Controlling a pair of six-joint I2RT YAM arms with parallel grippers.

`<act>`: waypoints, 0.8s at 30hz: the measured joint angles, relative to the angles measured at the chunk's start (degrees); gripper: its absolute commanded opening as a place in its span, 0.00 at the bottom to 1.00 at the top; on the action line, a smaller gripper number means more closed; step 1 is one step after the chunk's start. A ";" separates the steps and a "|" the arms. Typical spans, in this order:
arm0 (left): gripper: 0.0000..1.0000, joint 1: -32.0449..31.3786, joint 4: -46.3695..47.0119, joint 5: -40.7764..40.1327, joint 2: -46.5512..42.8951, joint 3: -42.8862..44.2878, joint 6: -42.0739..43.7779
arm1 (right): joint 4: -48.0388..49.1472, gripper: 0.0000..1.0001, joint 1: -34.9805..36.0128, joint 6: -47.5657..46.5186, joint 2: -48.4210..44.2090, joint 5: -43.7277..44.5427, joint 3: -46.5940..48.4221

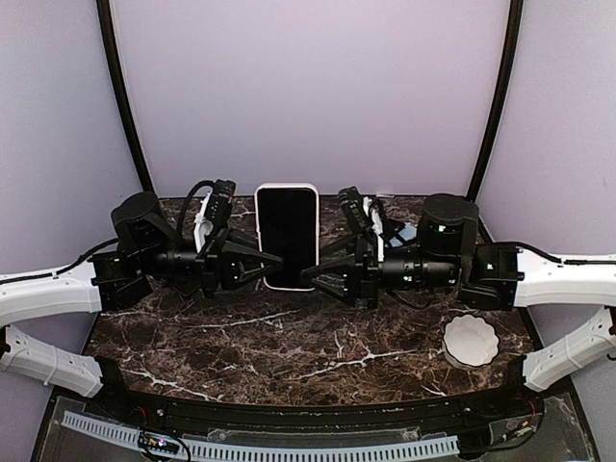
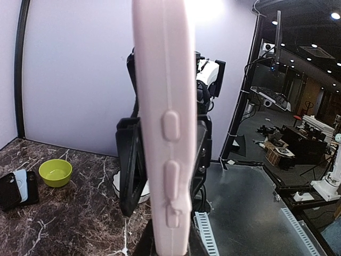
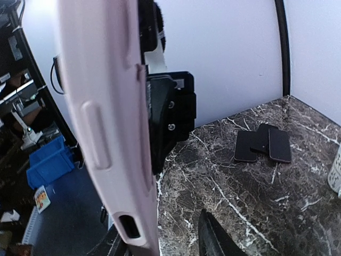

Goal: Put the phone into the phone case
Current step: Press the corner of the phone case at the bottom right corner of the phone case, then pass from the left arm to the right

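Note:
The phone [image 1: 287, 231], upright with its dark screen showing, sits inside a pale pink case [image 1: 262, 204] whose rim frames it. It is held in the air between the two arms. My left gripper [image 1: 269, 269] is shut on the lower left edge of the cased phone; the case's button side [image 2: 165, 133] fills the left wrist view. My right gripper [image 1: 316, 271] is at the lower right edge. In the right wrist view the case [image 3: 109, 117] lies against the left finger, the right finger [image 3: 213, 237] stands apart from it, and the jaws are open.
A white scalloped dish [image 1: 471, 340] sits on the marble table [image 1: 289, 337] at the right front. A green bowl [image 2: 55, 172] and dark phones [image 2: 16, 189] lie further off. More dark phones [image 3: 264, 145] and a white basket [image 3: 335, 170] show in the right wrist view.

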 measured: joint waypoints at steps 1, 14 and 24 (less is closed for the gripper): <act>0.00 0.00 0.00 0.04 0.00 -0.02 0.20 | -0.20 0.45 -0.09 0.17 -0.04 0.09 0.13; 0.00 -0.02 0.13 1.70 0.70 0.00 0.24 | -0.98 0.00 -0.46 -1.40 0.33 -1.05 7.30; 0.86 -0.07 -1.55 0.81 0.63 0.76 2.69 | -3.32 0.00 -1.20 0.15 -0.31 0.74 5.75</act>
